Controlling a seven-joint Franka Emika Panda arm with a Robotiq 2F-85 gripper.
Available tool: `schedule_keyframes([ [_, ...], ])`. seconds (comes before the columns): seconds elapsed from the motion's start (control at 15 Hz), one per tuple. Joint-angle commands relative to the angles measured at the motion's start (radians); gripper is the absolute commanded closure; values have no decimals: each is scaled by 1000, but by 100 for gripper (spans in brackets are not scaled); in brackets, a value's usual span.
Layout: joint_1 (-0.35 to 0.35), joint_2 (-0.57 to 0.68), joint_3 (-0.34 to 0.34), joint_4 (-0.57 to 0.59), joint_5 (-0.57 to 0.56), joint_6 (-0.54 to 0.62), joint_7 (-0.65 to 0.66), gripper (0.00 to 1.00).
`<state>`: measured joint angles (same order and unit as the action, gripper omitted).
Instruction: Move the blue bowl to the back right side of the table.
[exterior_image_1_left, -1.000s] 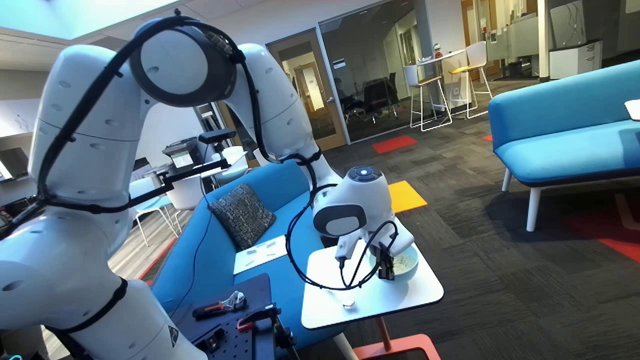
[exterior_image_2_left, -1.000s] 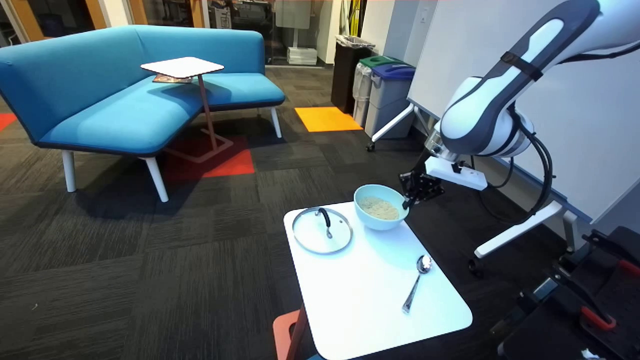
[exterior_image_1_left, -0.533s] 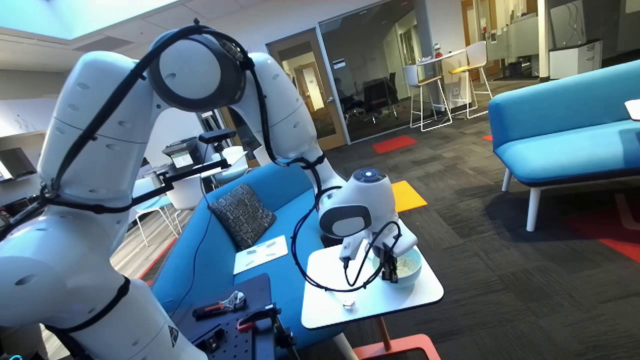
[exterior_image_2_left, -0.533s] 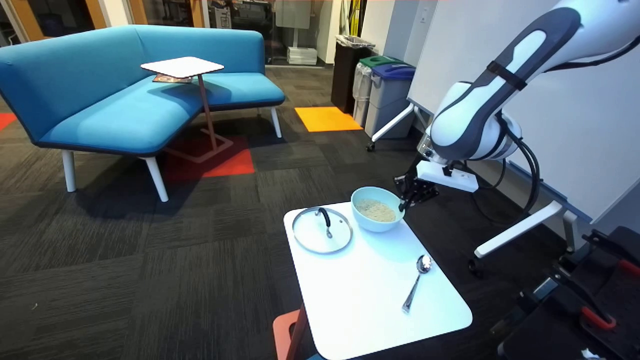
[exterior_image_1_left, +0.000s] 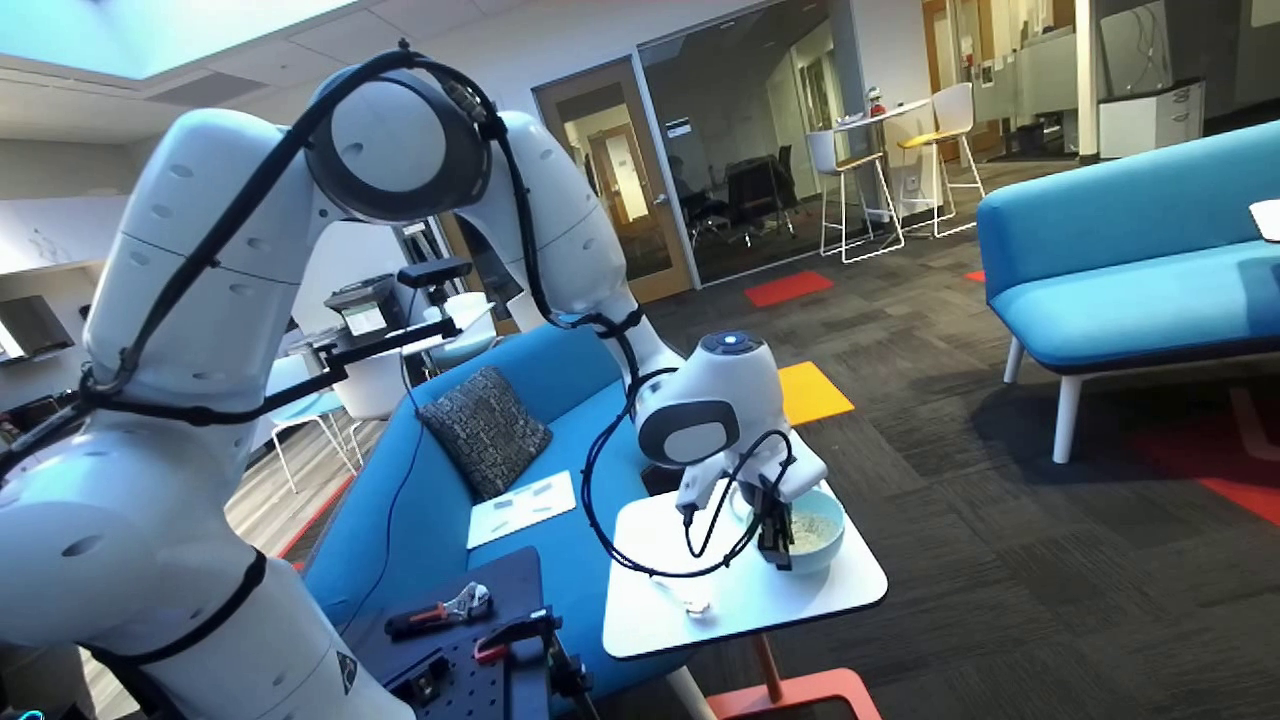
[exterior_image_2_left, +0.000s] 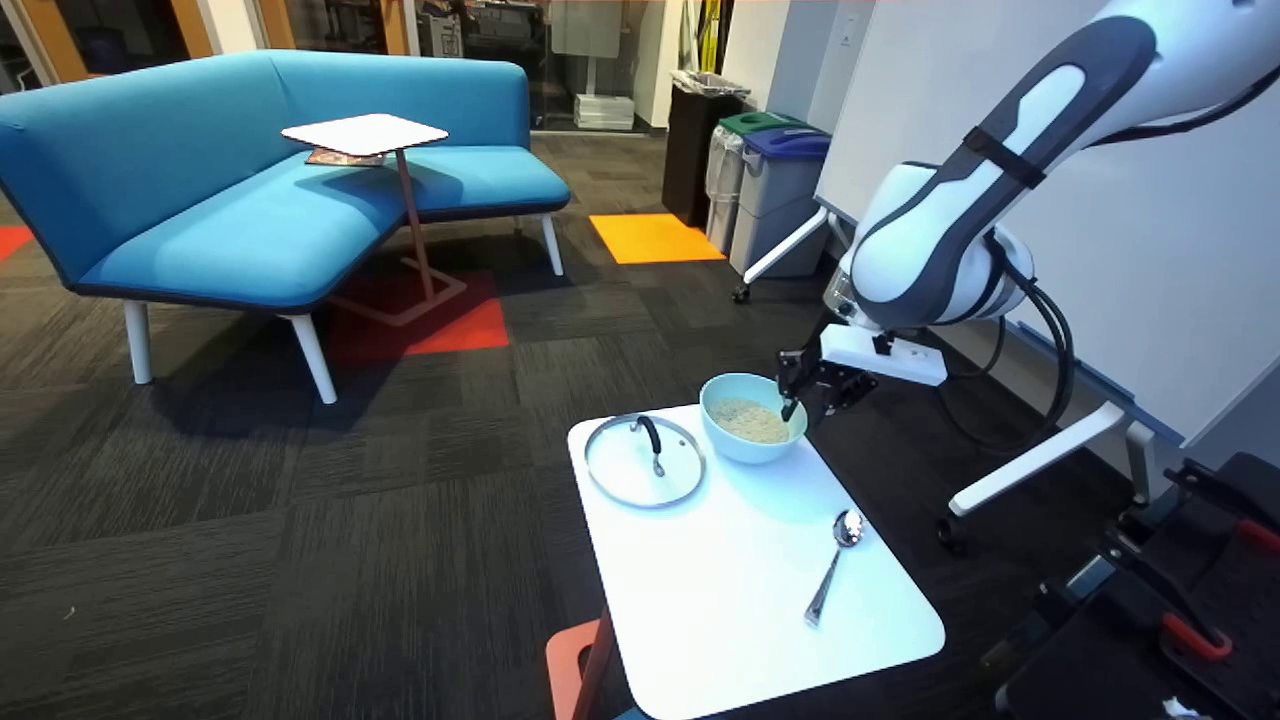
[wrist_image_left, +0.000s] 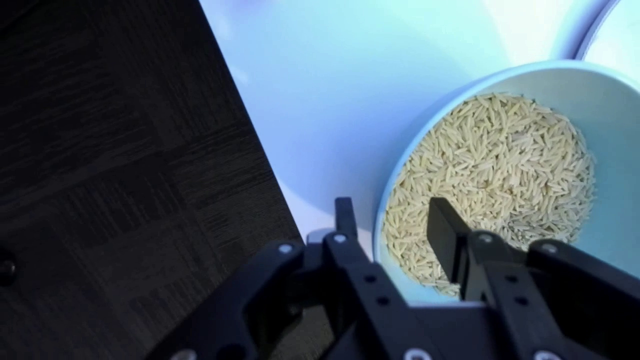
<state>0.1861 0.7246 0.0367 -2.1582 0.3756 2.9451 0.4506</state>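
Observation:
The blue bowl (exterior_image_2_left: 750, 448) is pale blue, upright and partly filled with rice. It stands on the white table (exterior_image_2_left: 720, 600) near one edge, beside the lid; it also shows in an exterior view (exterior_image_1_left: 822, 558) and in the wrist view (wrist_image_left: 612, 155). My gripper (wrist_image_left: 392, 202) is open and straddles the bowl's rim. One finger is inside the bowl over the rice, the other outside, with visible gaps to the wall. In both exterior views the gripper (exterior_image_2_left: 810, 402) is at the bowl's side; in an exterior view the gripper (exterior_image_1_left: 775, 562) hides part of the bowl.
A glass lid (exterior_image_2_left: 625, 470) with a dark handle lies flat beside the bowl. A metal spoon (exterior_image_2_left: 830, 568) lies on the table. The table edge drops to dark floor close to the gripper. A blue sofa (exterior_image_1_left: 580, 570) stands against the table. A whiteboard (exterior_image_2_left: 1130, 230) stands behind the arm.
The bowl has shifted slightly towards the lid, together with the gripper. The gripper's fingers now look more spread at the rim, with one further inside the bowl.

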Motion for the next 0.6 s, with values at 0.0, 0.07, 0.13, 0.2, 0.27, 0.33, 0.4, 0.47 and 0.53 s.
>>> schedule_keyframes([
  [0.0,64,-53,-50,-40,-19,-35,57,24],
  [0.07,81,-64,-64,-54,-26,-36,61,18],
  [0.13,109,-86,-88,-78,-39,-44,72,12],
  [0.2,127,-102,-103,-95,-52,-48,73,3],
  [0.27,151,-123,-124,-117,-66,-53,77,0],
  [0.33,170,-150,-140,-143,-84,-57,74,0],
  [0.4,187,-177,-155,-168,-106,-62,75,0],
  [0.47,202,-209,-168,-196,-132,-63,67,0],
  [0.53,211,-235,-180,-217,-157,-61,60,0],
])
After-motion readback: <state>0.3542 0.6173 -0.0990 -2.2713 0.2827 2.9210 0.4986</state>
